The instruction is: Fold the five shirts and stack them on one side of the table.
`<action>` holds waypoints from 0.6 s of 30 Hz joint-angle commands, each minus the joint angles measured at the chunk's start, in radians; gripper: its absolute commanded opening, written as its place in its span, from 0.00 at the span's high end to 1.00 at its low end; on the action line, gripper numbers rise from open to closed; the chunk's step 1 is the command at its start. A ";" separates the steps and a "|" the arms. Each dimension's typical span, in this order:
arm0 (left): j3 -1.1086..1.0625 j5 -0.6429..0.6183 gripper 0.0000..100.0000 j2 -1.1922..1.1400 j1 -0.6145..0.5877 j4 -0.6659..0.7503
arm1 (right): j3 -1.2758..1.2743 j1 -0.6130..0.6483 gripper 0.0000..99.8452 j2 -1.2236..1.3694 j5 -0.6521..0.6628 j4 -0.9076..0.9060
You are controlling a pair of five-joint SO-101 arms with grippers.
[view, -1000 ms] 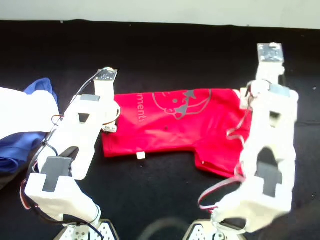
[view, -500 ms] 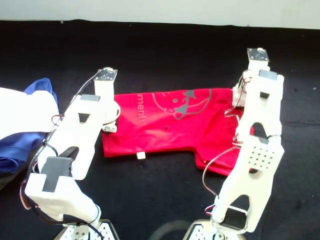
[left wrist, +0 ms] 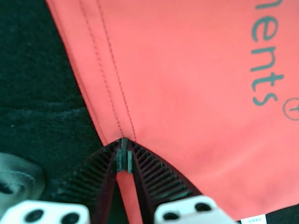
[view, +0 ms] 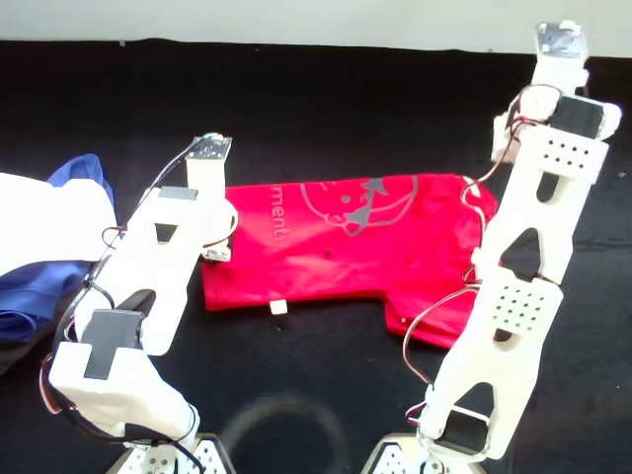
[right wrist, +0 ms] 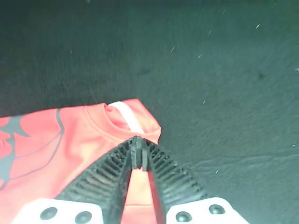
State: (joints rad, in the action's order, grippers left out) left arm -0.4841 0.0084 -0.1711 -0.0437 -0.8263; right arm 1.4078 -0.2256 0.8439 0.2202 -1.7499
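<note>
The right arm (view: 523, 267) had stretched out since a second before, its wrist end carried from beside the shirt's upper right corner up to the top right of the frame. The left arm (view: 148, 267) had not shifted, and the red shirt (view: 336, 242) lay where it had been.

That shirt lay folded in half lengthwise in the middle of the black table (view: 326, 99), its grey print facing up and a small white tag (view: 278, 307) poking out along its lower edge. One sleeve trailed toward the lower right, passing under the right arm.

The left gripper (left wrist: 124, 156) was pinched closed on the stitched hem at the shirt's left edge, and the fabric drew into a point where the ribbed fingers (left wrist: 154, 175) met.

The right gripper (right wrist: 138, 151) was closed too, its tips pressed together in line with the shirt's neck opening (right wrist: 124, 114). I couldn't make out whether any cloth was caught between them.

At the left edge of the frame sat a heap of 2 more garments, a white one (view: 49, 222) lying over a blue one (view: 39, 291), well apart from the red shirt.
</note>
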 commanded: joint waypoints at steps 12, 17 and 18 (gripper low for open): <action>0.012 -0.009 0.99 -0.010 -0.015 0.005 | -0.835 0.027 0.90 -0.720 0.020 -0.013; 0.012 -0.009 0.99 -0.010 -0.015 0.005 | -1.360 0.137 0.89 -0.975 0.298 -0.010; 0.012 -0.009 0.99 -0.010 -0.015 0.005 | -1.449 0.163 0.89 -1.009 0.384 -0.008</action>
State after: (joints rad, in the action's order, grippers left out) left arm -0.4841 0.0084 -0.1711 -0.0437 -0.8263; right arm 0.2585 -0.1350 -0.0184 0.3859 -1.7545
